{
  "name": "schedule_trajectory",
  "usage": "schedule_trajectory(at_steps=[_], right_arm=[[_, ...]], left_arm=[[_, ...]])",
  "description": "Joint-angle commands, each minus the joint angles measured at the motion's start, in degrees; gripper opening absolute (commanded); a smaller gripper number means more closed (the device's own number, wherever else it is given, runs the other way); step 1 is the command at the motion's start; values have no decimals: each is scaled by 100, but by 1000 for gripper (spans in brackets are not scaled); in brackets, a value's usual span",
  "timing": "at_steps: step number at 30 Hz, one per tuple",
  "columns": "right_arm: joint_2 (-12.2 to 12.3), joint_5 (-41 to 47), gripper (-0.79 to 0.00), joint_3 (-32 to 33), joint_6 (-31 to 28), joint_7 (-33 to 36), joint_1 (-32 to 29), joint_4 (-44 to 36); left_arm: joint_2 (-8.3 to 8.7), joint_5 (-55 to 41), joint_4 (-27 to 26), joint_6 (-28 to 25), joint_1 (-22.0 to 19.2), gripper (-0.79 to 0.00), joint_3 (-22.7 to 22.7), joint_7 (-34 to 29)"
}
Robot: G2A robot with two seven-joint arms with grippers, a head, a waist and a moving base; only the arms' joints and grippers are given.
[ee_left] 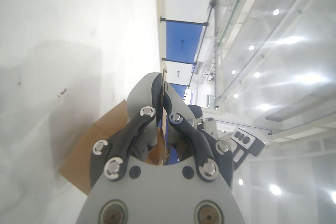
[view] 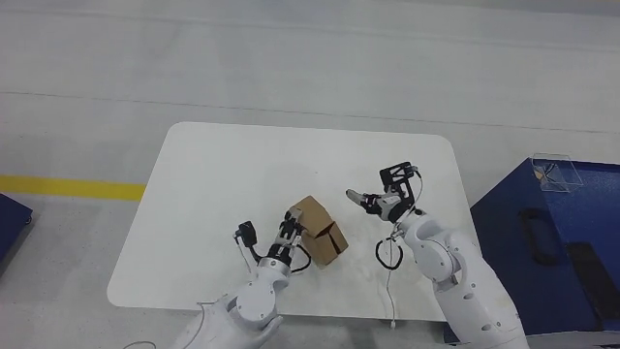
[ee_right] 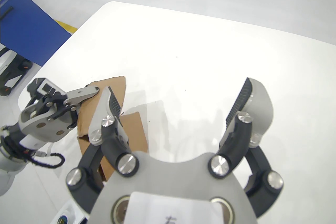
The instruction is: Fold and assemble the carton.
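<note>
Carton (view: 320, 231) edge inside left claw (ee_left: 163, 89)

The brown carton (view: 320, 230) sits on the white table (view: 252, 165) at the left gripper's (view: 290, 228) fingertips. The right gripper (view: 376, 186) hangs just beside it, fingers clear of it.

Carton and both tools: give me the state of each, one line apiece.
carton: on the table, partly folded, one panel pinched by the left tool.
left tool: shut on a carton panel.
right tool: open, holding nothing.
</note>
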Motion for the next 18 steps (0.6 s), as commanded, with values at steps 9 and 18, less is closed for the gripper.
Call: schedule_trajectory(at_steps=[9, 18], right_arm=[[1, 108, 0, 58, -3, -10, -15, -10], [2, -129, 0, 101, 321, -25, 2, 24]], left_arm=[[-100, 876, -27, -916, 339, -785, -87, 899], [-190, 627, -299, -890, 403, -785, -388, 1429]])
